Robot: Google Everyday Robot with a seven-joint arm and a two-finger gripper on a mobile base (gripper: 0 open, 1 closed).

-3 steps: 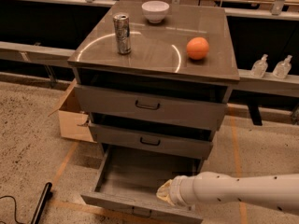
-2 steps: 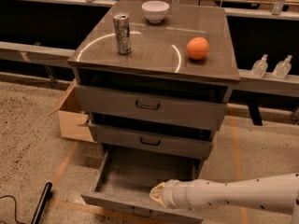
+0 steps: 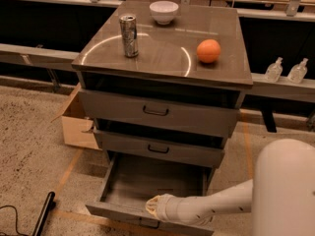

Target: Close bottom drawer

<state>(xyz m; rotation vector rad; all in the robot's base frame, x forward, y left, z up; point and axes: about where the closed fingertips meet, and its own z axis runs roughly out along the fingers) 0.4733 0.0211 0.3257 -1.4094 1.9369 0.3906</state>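
Leftward since a second ago, my gripper [image 3: 153,207] has slid along the front edge of the bottom drawer [image 3: 147,181], which stays pulled well out of the grey cabinet [image 3: 162,55]. The gripper is pressed together, not spread. A can [image 3: 129,35], bowl [image 3: 164,11] and orange [image 3: 208,50] sit on top.

**A:** Home or lab, you reckon?

**B:** Lab or test room, I'd say. There's a white robot arm [image 3: 216,206] with its gripper [image 3: 153,208] down at the front rim of the open bottom drawer [image 3: 147,178]. It's one lone grey cabinet [image 3: 162,113] on a speckled floor [image 3: 29,151] with tape lines [image 3: 66,170].

**A:** Yeah, only a can [image 3: 129,35], bowl [image 3: 164,11] and orange [image 3: 208,50] on top. Plus the long ledge [image 3: 34,53] behind, pump bottles [image 3: 274,70] and an open cardboard box [image 3: 74,127].
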